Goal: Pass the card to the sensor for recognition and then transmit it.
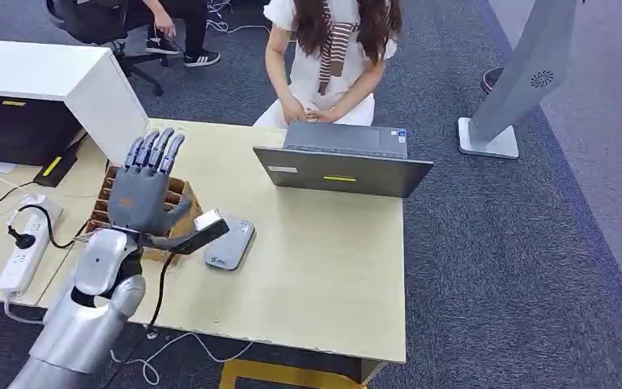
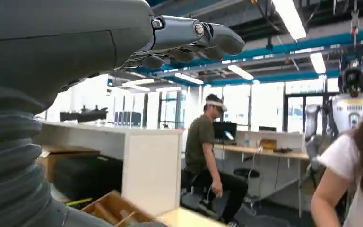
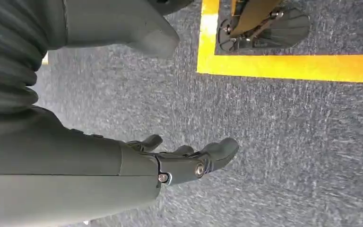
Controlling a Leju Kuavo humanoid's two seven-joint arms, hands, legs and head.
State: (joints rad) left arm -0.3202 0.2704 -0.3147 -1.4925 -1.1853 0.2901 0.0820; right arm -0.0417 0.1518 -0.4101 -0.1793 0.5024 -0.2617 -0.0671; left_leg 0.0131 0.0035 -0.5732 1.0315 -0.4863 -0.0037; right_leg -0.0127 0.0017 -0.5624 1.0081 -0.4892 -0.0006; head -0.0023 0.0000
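Note:
My left hand [image 1: 142, 190] is raised over the wooden box [image 1: 180, 188] at the table's left, fingers pointing forward and a little upward and thumb out to the side; I see nothing between them. In the left wrist view the same fingers [image 2: 189, 38] stretch out bare. The grey sensor pad [image 1: 232, 245] lies flat on the table just right of the hand. A small pale piece [image 1: 209, 219], perhaps the card, sits at the pad's far left corner on a dark bar sticking out from my wrist; I cannot tell what holds it. My right hand [image 3: 184, 161] hangs over the carpet, fingers loosely bent, holding nothing.
A person [image 1: 332, 57] sits behind the table at an open grey laptop [image 1: 342, 166]. A white power strip [image 1: 26, 243] and cables lie at the left, beside a white cabinet [image 1: 57, 77]. A grey kiosk stand [image 1: 518, 81] rises on the carpet at the right.

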